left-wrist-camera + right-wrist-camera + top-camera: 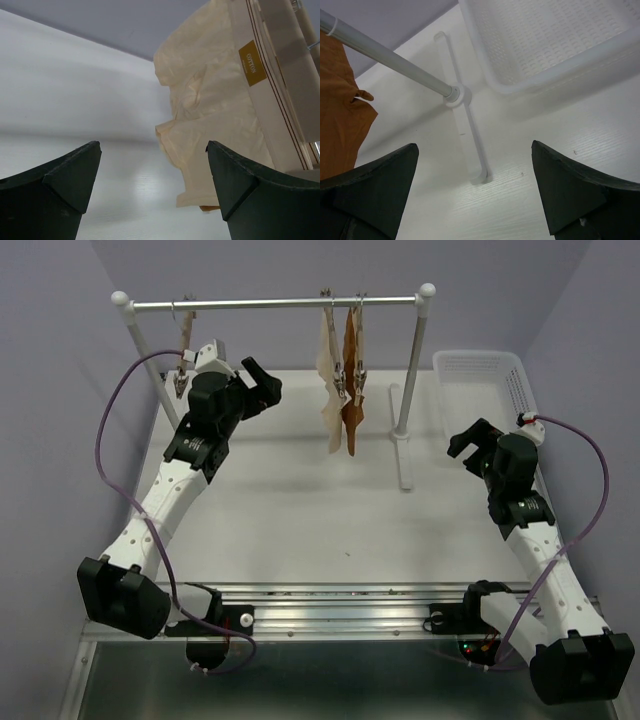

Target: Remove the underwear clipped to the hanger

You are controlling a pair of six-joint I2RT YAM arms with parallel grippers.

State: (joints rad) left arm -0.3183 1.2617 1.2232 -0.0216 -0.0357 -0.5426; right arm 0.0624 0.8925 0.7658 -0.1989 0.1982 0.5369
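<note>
The cream underwear (329, 390) hangs clipped to a light-wood hanger (327, 325) right of the middle of the rail. It is seen edge-on, just left of a rust-orange pair (352, 380). In the left wrist view the cream underwear (210, 100) fills the upper right, with a gold label (251, 63) on its waistband. My left gripper (265, 378) (152, 190) is open and empty, a short way left of the cream fabric and not touching it. My right gripper (465, 438) (475, 195) is open and empty, low on the right near the rack's right post.
The rack (290, 303) stands at the back, and its right foot (465, 130) lies on the table. An empty hanger (185, 340) hangs at the rail's left end behind my left arm. A white basket (480, 380) (545, 40) stands at the back right. The orange pair (340, 115) shows at left in the right wrist view.
</note>
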